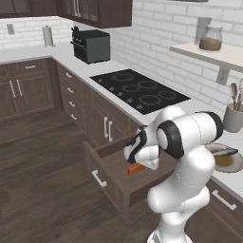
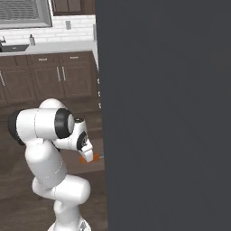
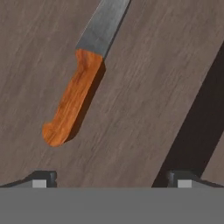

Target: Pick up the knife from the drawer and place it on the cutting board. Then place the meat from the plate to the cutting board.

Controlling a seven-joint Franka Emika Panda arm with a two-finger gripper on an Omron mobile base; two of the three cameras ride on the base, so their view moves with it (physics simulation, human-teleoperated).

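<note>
While the two-finger gripper (image 3: 111,178) hangs spread wide and holding nothing, the small knife (image 3: 81,81), with its curved bright orange handle and flat grey blade, lies on the floor of the pulled-out dark brown wooden drawer (image 1: 107,163).

In the hand view the knife (image 3: 83,74) has its blade tip cut off by the top edge. In the left base view the arm hides most of the knife and part of the plate (image 1: 236,163). A dark panel (image 2: 164,113) blocks the right base view's right side.
</note>
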